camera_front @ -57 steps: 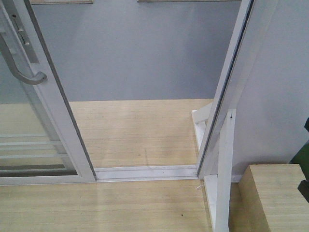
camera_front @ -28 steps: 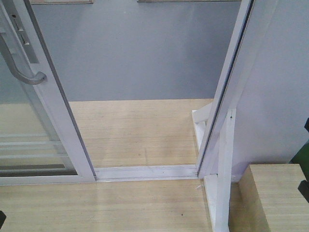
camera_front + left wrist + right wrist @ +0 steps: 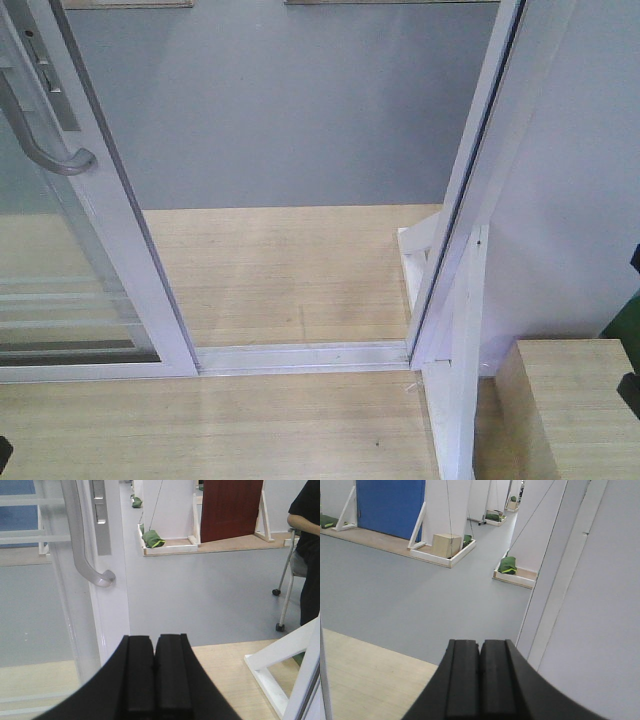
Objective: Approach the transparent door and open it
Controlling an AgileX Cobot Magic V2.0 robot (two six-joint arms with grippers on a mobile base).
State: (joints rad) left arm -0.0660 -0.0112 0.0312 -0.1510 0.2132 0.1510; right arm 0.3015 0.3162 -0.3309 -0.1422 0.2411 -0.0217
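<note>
Transparent door [image 3: 60, 270] — cropped at the frame's left edge; handle [image 3: 82, 545] top cut off. Left gripper [image 3: 155, 680] and right gripper [image 3: 480, 682] — pads together, holding nothing.

Soft, even indoor light throughout (slightly grainy), with barely any shadows.

Blue door [image 3: 390, 507]: far left, upright. Wooden box [image 3: 446, 545]: just right of blue door, on white-edged platform [image 3: 442, 559]. Green bag [image 3: 507, 565]: further right of door, nr white wall panel [image 3: 590, 605]. Grey floor [image 3: 410, 595] in front.
</note>
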